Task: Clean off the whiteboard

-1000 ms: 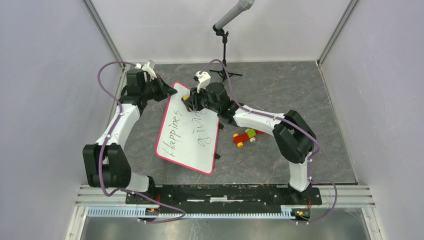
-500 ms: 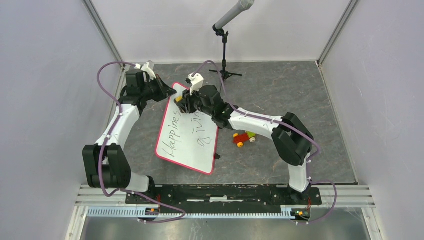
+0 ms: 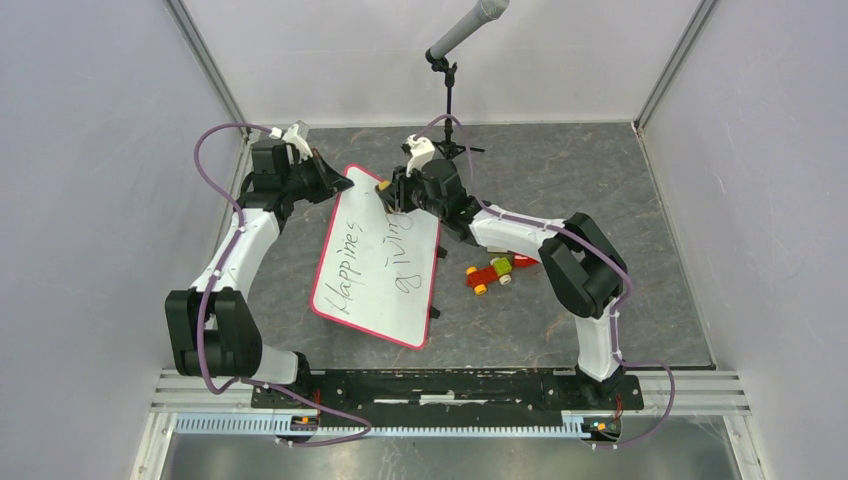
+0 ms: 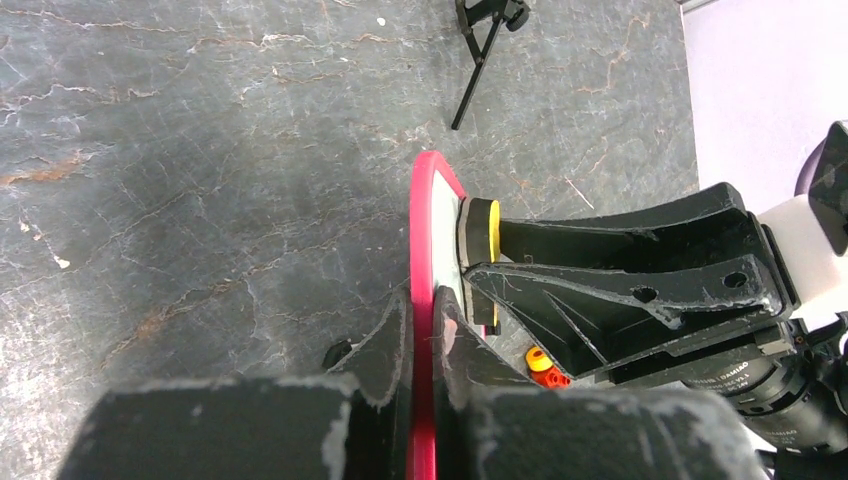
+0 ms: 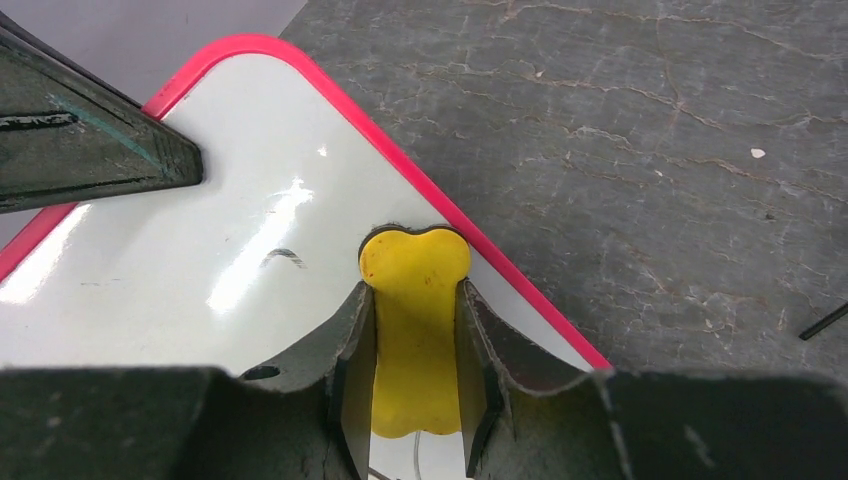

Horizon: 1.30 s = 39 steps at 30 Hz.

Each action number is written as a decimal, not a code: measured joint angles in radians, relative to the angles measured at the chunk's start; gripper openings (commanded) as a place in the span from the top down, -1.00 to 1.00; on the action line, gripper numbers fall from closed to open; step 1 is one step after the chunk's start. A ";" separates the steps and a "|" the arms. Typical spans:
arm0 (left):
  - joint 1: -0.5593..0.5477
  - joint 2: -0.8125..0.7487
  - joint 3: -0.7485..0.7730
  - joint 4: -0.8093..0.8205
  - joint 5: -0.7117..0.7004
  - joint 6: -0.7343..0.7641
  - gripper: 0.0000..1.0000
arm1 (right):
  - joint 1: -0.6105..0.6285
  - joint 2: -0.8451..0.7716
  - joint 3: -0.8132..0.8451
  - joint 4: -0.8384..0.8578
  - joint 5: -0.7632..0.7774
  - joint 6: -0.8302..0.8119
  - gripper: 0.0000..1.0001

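The left tool (image 4: 422, 312) pinches the far-left rim of the whiteboard (image 3: 372, 290), which lies mid-tabletop (image 3: 600, 190). The right tool (image 5: 415, 295) pinches a yellow eraser (image 5: 415, 262) touching the board's far corner. Further right lies a toy car (image 3: 490, 273).

The bench (image 3: 600, 160) was a dark grey, marble-veined slab, evenly lit, with no hard shadows. A microphone on a tripod stand (image 3: 466, 29) stood at its far edge. Behind the stand rose a pale back wall (image 3: 400, 50). Left and right of the stand, plain lilac-grey side walls (image 3: 80, 200) closed the cell, joined to the back wall by metal corner posts (image 3: 205, 65). Opposite the stand, aluminium rails (image 3: 700, 385) ran along the near edge.
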<state>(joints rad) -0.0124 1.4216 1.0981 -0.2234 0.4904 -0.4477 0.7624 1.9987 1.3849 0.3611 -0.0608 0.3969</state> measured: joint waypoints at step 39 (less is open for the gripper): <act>0.007 -0.016 -0.008 -0.018 -0.011 0.002 0.95 | 0.229 -0.084 -0.021 0.038 0.055 -0.081 0.61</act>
<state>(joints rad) -0.0055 1.4052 1.0897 -0.2413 0.4797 -0.4461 0.9916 1.9148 1.3640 0.3992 -0.0059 0.3161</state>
